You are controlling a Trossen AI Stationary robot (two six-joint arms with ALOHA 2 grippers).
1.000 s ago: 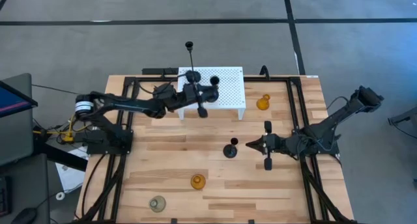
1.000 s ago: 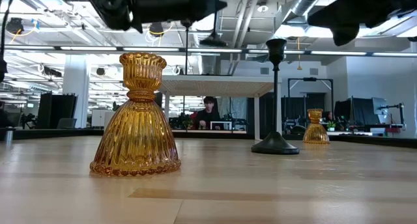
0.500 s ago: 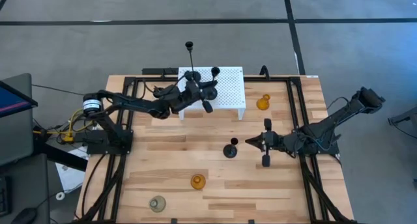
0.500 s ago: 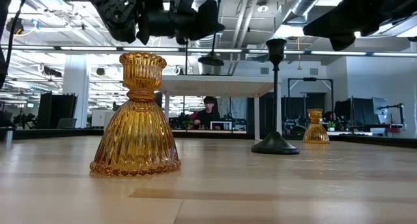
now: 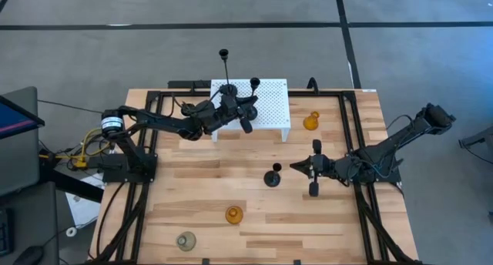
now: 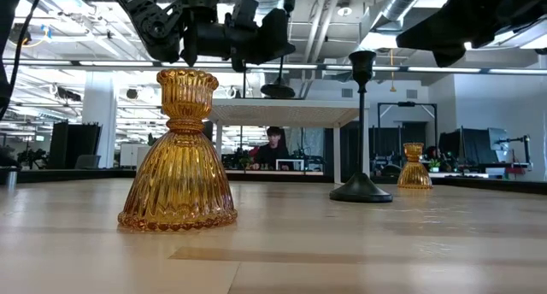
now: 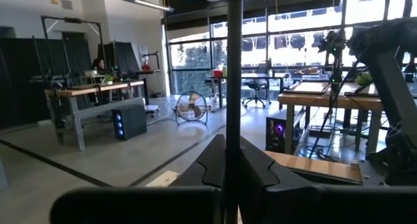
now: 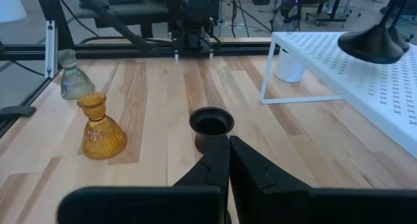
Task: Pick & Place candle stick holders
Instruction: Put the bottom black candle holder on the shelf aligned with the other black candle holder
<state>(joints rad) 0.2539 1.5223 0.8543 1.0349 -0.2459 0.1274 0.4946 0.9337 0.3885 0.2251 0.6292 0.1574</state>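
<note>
Left gripper (image 5: 245, 111) sits at upper centre of the high view, over the white perforated stand (image 5: 269, 103), its fingers pinched on the thin stem of a black candle stick holder (image 5: 229, 88) whose round base hangs just over the stand's middle. Beside it a second black holder (image 5: 253, 85) is on the stand, the tallest one (image 5: 223, 55), near the stand's far edge. Right gripper (image 5: 296, 169) waits at centre right, pressed together and empty, near a short black holder (image 5: 273, 176) on the wooden table (image 5: 192, 196). You also have an amber glass holder (image 5: 310, 121) right of the stand, another amber one (image 5: 233, 214) at lower centre and a clear-grey one (image 5: 186, 239) at lower left.

Low view: the left arm occupies the upper left, and the carried holder's base (image 6: 278, 90) hangs above the stand's top, not touching it as far as you can tell. The large amber holder (image 6: 179, 153) fills the left foreground.

Left wrist view: the black stem (image 7: 232, 68) runs straight up between the closed fingers.

Right wrist view: the short holder's cup (image 8: 211, 122) lies just ahead of the shut fingers.

You look to be mid-placement. Next, lower the base flat onto the stand, clear of its neighbour, then release.
</note>
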